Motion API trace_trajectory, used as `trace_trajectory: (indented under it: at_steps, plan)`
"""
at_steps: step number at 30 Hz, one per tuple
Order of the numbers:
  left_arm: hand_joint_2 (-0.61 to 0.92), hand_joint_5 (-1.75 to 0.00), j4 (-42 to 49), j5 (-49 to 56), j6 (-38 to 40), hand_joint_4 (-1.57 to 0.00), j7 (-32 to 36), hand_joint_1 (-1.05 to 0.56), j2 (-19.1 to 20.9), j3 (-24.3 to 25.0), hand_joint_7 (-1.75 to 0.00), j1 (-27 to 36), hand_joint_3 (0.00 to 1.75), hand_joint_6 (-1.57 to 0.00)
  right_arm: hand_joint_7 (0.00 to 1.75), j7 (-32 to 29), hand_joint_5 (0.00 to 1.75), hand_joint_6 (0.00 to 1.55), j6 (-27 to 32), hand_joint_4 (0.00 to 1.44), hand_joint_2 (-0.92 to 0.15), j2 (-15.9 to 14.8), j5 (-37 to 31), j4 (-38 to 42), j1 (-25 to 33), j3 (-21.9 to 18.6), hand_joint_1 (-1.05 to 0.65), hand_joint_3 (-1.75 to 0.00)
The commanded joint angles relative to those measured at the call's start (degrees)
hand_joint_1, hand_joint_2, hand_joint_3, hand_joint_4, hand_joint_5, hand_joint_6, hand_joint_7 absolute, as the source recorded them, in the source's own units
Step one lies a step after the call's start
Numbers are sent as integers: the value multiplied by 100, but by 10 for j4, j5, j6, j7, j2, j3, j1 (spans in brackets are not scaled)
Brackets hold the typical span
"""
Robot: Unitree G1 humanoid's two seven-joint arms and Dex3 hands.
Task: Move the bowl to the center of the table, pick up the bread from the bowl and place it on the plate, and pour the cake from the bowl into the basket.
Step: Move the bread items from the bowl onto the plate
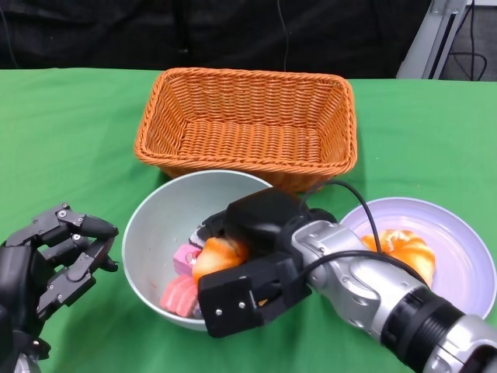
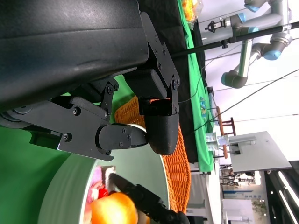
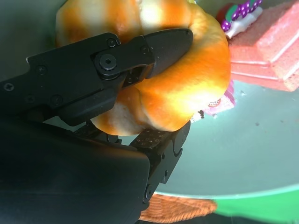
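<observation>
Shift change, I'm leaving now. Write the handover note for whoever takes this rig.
Right hand: inside the bowl, gripping a bread.
Left hand: beside the bowl, holding nothing, fingers curled.
Cake: pink pieces in the bowl.
Plate: right of the bowl, one bread roll already on it.
Basket: behind the bowl, nothing in it.
Done: bowl central.
Left: carry the bread to the plate, pour cake into basket.

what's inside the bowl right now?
Inside the bowl: pink cake pieces and the bread, which the right hand grips. The hand covers part of the bowl's inside, so anything beneath it is hidden.
</observation>
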Motion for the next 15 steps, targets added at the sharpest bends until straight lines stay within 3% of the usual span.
trace_trajectory:
  at_steps: [1, 6, 8, 10, 13, 15]
  plan:
    - [89, -147, 0, 2, -7, -81, 8, -9, 5, 2, -98, 1, 40, -90, 1, -40, 162, 87, -12, 66, -92, -11, 9, 10, 16, -22, -19, -20]
    - [87, -147, 1, -2, -7, -81, 2, -10, 5, 2, -97, 1, 41, -89, 14, -74, 173, 103, -32, 61, -92, -9, 24, -2, 21, -50, -19, -21]
    - [87, -147, 1, 0, -7, -80, 2, -11, 5, 1, -97, 2, 41, -89, 82, -71, 174, 75, -33, 62, -92, -7, 37, -17, 23, -66, -21, -26]
    - [87, -147, 0, -1, -6, -80, 2, -12, 5, 1, -97, 1, 41, -89, 97, -73, 175, 69, -43, 63, -92, -6, 48, -25, 25, -77, -22, -25]
    - [88, -148, 0, -2, -4, -80, 2, -11, 5, 1, -97, 1, 41, -89, 37, -68, 156, 92, -45, 74, -92, -7, 53, -39, 23, -86, -23, -21]
    - [87, -148, 1, -3, -3, -80, 2, -11, 6, 1, -97, 0, 41, -89, 24, -62, 152, 99, -42, 76, -92, -6, 53, -46, 23, -89, -22, -19]
